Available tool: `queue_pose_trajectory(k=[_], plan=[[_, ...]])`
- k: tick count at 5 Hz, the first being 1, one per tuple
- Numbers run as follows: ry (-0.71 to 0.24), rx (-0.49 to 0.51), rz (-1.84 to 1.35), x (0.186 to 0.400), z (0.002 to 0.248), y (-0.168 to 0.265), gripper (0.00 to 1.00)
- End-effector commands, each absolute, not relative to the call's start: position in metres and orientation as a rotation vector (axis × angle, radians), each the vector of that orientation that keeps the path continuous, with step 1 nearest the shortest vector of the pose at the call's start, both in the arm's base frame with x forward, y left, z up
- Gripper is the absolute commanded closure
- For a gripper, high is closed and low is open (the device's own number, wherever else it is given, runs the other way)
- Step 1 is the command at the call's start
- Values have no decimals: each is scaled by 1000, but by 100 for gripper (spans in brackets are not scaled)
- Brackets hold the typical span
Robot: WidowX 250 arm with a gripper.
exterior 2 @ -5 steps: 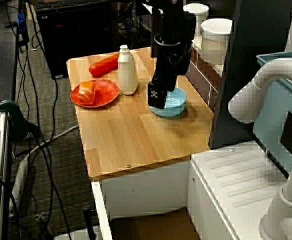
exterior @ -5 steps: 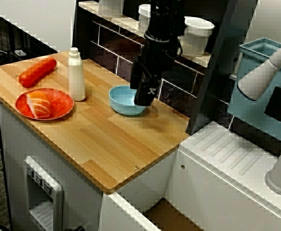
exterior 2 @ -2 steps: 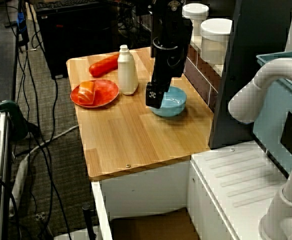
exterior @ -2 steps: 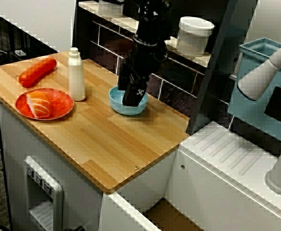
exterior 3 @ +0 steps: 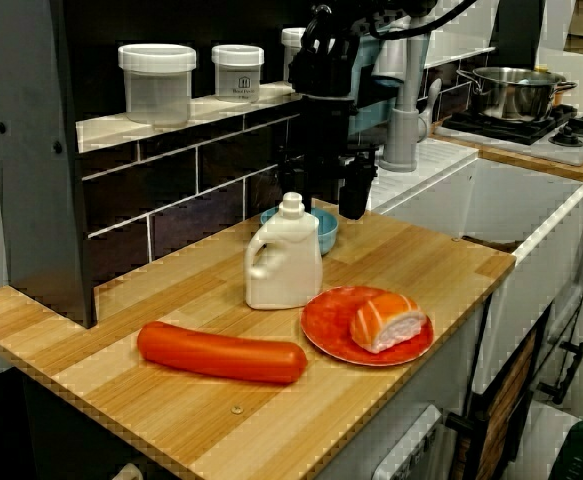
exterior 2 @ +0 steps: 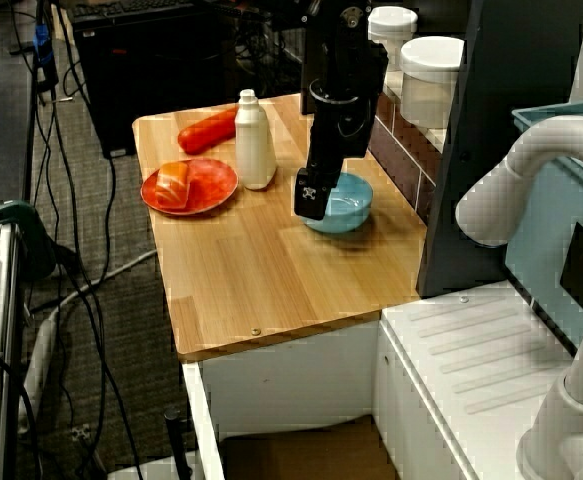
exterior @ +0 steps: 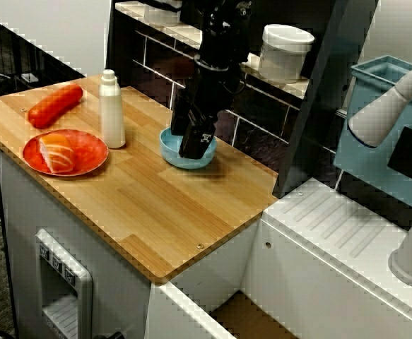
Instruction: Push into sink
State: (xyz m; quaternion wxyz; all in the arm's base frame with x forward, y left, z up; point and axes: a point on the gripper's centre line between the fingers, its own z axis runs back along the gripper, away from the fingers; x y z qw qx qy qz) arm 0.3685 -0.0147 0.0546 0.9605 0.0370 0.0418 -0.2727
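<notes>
The pincer (exterior: 195, 145) stands at the blue bowl (exterior: 186, 150) on the counter (exterior: 156, 212); it is wide open. Keep it low against the bowl's far side and push steadily toward the sink (exterior 3: 516, 215), beyond the counter edge.

Wooden desk (exterior: 156, 205) against dark tiled wall (exterior 3: 171, 200), shelf (exterior 3: 186, 118) above; grey carpet floor (exterior 2: 111, 330) with loose cables (exterior 2: 71, 250).

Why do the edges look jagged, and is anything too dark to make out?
All three views show stair-stepped edges, clearest along the wooden counter. In the low side view, the gripper is a black shape against dark tiles; the blue bowl stays clear in the view over the floor cables.
</notes>
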Motion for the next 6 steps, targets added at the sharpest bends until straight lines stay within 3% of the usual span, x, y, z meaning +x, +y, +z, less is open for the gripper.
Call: queue_pose_trajectory(k=[1, 4, 6], plan=[[29, 79, -540, 374, 65, -18, 0], [91, 29, -535, 357, 31, -59, 0], [137, -30, -537, 332, 28, -118, 0]])
